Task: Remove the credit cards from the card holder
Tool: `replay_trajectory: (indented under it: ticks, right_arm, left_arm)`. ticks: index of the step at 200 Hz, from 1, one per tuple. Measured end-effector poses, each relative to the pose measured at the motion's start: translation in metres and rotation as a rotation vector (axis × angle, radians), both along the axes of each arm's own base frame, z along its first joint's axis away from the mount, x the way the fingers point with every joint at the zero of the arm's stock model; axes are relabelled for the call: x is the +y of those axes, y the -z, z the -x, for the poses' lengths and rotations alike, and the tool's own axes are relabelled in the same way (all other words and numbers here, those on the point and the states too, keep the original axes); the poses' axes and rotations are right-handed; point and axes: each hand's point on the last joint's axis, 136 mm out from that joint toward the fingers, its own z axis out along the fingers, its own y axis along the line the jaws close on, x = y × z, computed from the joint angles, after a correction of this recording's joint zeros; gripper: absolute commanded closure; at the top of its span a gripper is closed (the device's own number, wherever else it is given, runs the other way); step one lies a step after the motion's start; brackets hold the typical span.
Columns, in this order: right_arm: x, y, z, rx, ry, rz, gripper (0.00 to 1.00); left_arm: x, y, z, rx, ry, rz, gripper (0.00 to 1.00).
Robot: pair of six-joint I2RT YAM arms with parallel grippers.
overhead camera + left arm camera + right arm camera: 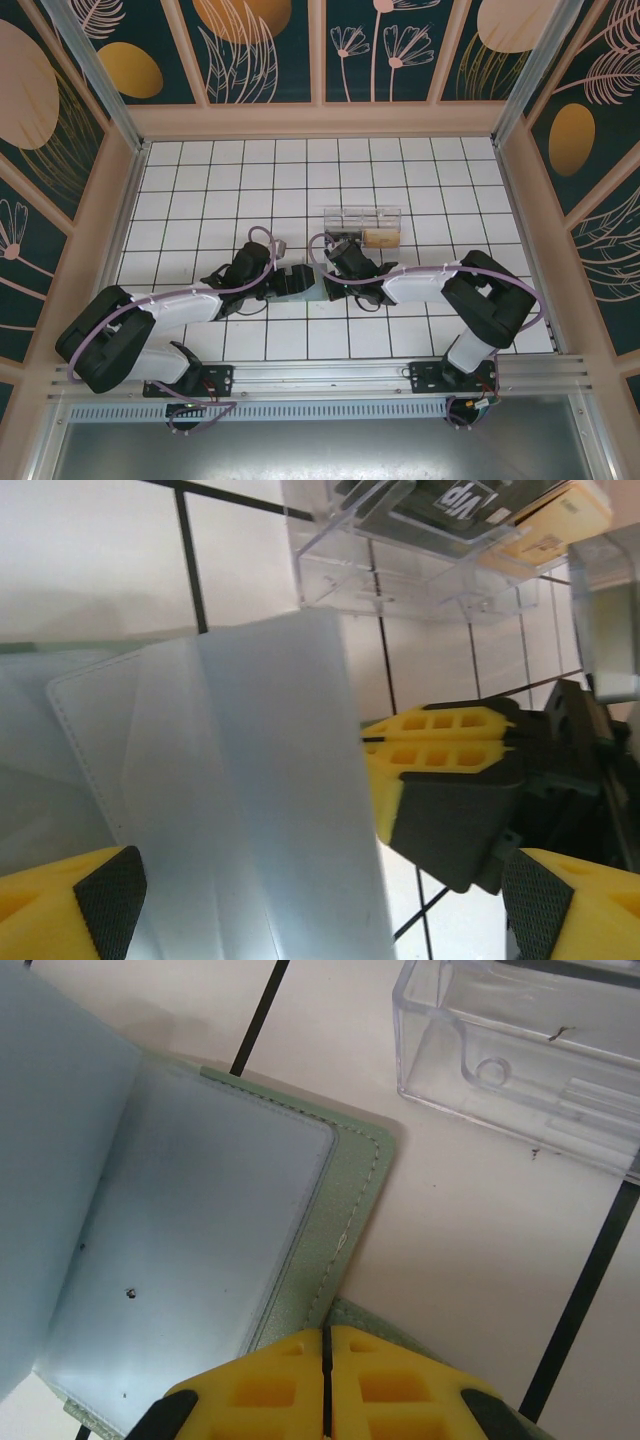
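Note:
The grey-green card holder (314, 291) lies open on the tiles between my two grippers. Its pale clear sleeves (250, 800) fan up between the fingers of my left gripper (322, 908), which stands wide open around them without pinching. The right gripper (325, 1345) is shut, its tips resting on the holder's stitched green edge (355, 1195); it also appears across the sleeves in the left wrist view (440, 742). A black card (465, 502) and a tan card (555, 525) lie in the clear box. Whether a card sits inside the sleeves I cannot tell.
The clear plastic box (362, 218) stands just beyond the grippers, close to the right gripper (335, 262) and the left gripper (292, 280). White tiled table (220, 180) stretches to the sides, fenced by patterned walls; a metal rail (320, 375) runs along the near edge.

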Motion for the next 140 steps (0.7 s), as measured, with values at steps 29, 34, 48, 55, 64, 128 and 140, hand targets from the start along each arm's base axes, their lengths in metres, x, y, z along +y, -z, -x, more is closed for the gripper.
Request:
replay_trajectory:
  ticks: [29, 34, 48, 55, 64, 128, 140]
  right_arm:
    - [0.000, 0.000, 0.000, 0.000, 0.000, 0.000, 0.91]
    - [0.000, 0.000, 0.000, 0.000, 0.000, 0.000, 0.91]
    - [0.000, 0.000, 0.000, 0.001, 0.001, -0.001, 0.90]
    - [0.000, 0.000, 0.000, 0.001, 0.002, -0.001, 0.90]
    - [0.000, 0.000, 0.000, 0.001, 0.002, -0.001, 0.90]
    - [0.000, -0.001, 0.000, -0.002, 0.003, 0.000, 0.90]
    - [0.000, -0.001, 0.000, -0.002, 0.003, 0.000, 0.90]
  left_arm:
    - [-0.004, 0.000, -0.002, 0.003, 0.006, 0.010, 0.07]
    - [-0.005, 0.000, -0.002, 0.005, 0.008, 0.011, 0.07]
    - [-0.005, 0.001, -0.003, 0.006, 0.009, 0.011, 0.07]
    - [-0.005, 0.001, -0.002, 0.007, 0.009, 0.010, 0.07]
    - [-0.005, 0.001, -0.003, 0.005, 0.008, 0.010, 0.06]
    - [0.015, -0.067, -0.013, -0.182, -0.084, 0.078, 0.02]
    - [0.023, -0.075, -0.016, -0.213, -0.120, 0.071, 0.01]
